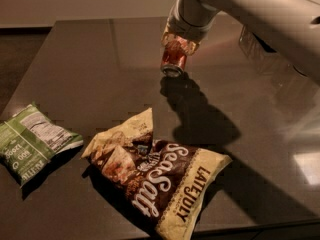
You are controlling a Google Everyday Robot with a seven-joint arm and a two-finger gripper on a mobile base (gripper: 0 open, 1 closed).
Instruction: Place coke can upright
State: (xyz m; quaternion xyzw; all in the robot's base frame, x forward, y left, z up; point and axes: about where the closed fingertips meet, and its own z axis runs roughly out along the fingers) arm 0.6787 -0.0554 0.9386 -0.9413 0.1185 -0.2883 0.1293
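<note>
A robot's tool (177, 45) grips a red coke can (173, 60) over the far half of a dark, glossy bench (90, 69). The tool is closed around the can's upper part, with the pale arm (260, 9) reaching in from the upper right corner of the view. The can hangs tilted rather than upright. Its silver end points down and slightly toward the camera, close above the bench surface; whether it touches the surface cannot be told. A dark shadow (200, 119) of the can and arm spreads across the bench from just below the can toward the near right.

Nearer the camera and well apart from the can, a large brown and cream chip bag (160, 181) lettered "Sea Salt" and "Late July" lies flat and crumpled near the front edge, its torn top corner turned up toward the can. A smaller green bag (30, 143) lies flat at the left edge of the bench, separated from the larger bag by a strip of bare surface.
</note>
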